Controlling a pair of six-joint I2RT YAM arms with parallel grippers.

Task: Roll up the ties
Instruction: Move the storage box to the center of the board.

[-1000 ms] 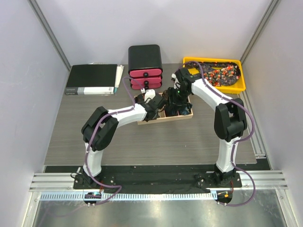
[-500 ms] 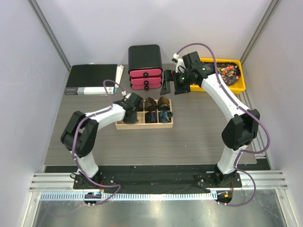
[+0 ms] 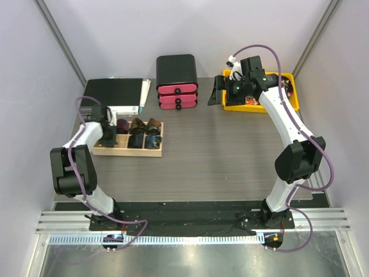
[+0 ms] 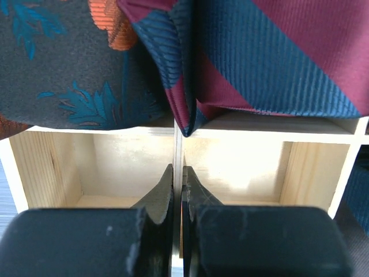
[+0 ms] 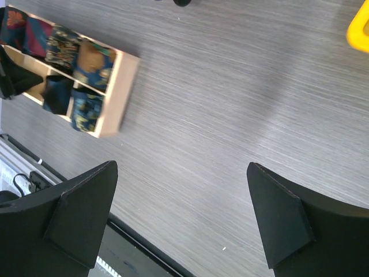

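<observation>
- The left tool (image 3: 107, 131) is down at the left end of the wooden box (image 3: 130, 152), which lies on the left part of the surface (image 3: 219, 156).
- In the left wrist view, the left tool (image 4: 177, 173) is pinched narrow on a thin upright partition of the wooden box (image 4: 242, 130). The partition's pale edge shows between the two fingers.
- Just beyond the fingertips, two rolled ties fill the next row of compartments. A leaf-patterned tie (image 4: 69, 57), dark with teal and orange, sits left of the partition line.
- A striped tie (image 4: 277, 52), maroon and navy, sits right of that line. The two press together directly above the tool's tips, close to them but not touching.
- From above, the rolled ties (image 3: 138, 128) sit in the box compartments, right of the left tool.
- The right tool (image 3: 218, 95) hangs high at the back of the surface, beside the yellow bin (image 3: 288, 107). It is spread wide and holds nothing.
- Speckled ties (image 3: 286, 86) lie heaped in that bin, behind and to the right of the right tool and apart from it.
- In the right wrist view, the right tool (image 5: 184, 219) has only bare grey surface (image 5: 230, 104) between its fingers. The box of rolled ties (image 5: 86, 63) lies well off towards the upper left corner.
- A black and pink drawer unit (image 3: 177, 81) stands between the box and the bin.
- A black binder (image 3: 112, 95) lies behind the box.
</observation>
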